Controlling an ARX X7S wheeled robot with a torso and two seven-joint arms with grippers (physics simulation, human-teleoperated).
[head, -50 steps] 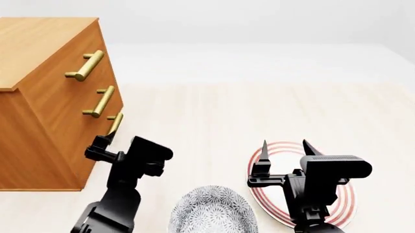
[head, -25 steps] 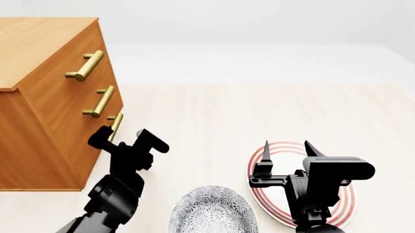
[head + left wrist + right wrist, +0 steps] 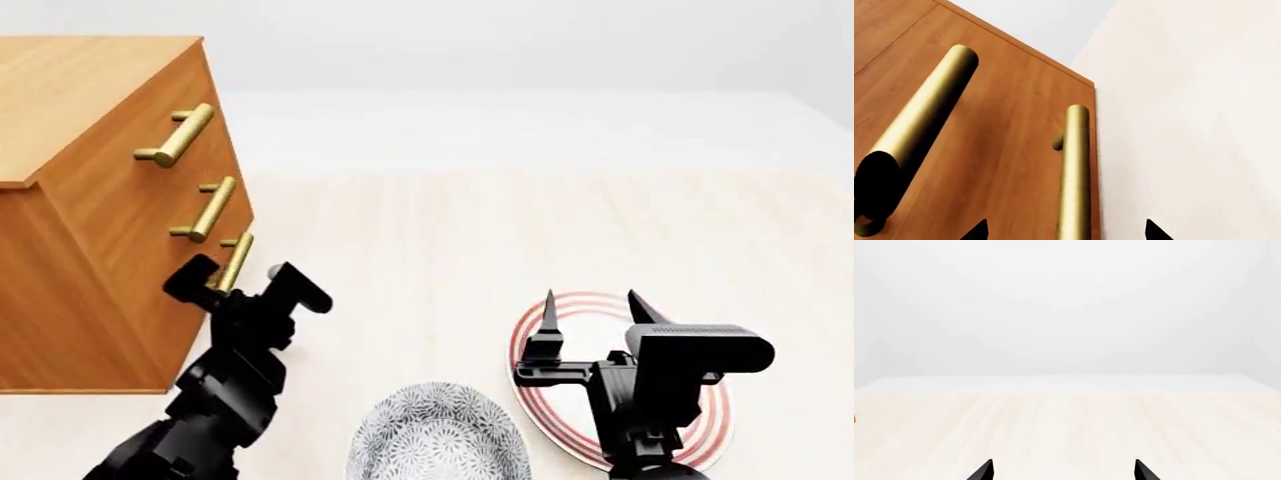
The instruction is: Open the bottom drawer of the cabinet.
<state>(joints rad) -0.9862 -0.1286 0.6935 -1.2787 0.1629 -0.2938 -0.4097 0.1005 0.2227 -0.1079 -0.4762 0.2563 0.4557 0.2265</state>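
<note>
The orange-brown cabinet stands at the left in the head view, its three brass bar handles facing the table. The bottom drawer is closed flush with the front. My left gripper is open, and its black fingers straddle the bottom drawer's handle without closing on it. In the left wrist view that handle runs between the two tips of my left gripper, with the middle drawer's handle beside it. My right gripper hovers open and empty; its tips frame bare table.
A red-ringed plate lies under my right gripper. A grey patterned bowl sits at the front, between the two arms. The pale wooden table stretches out to the right of the cabinet.
My left gripper has turned and moved up toward the cabinet front, so its fingers now sit on either side of the bottom handle. The right arm has barely moved.
</note>
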